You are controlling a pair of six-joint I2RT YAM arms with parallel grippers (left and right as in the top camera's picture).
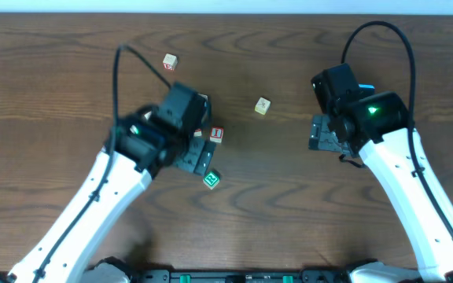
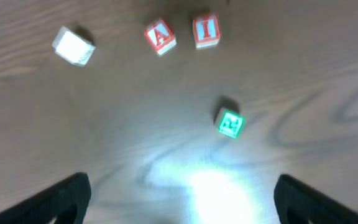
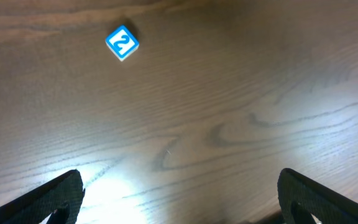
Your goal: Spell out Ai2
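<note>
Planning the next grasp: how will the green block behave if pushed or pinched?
The green block looks like a small rigid cube, so it should slide, not roll. It sits skewed to the A block and I block, so an off-centre push would probably spin it. Likely light; the open left tool seems wide enough.

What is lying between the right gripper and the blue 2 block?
Nothing. In the right wrist view, only bare table, with a patch of glare, lies between the right gripper and the blue 2 block.
</note>
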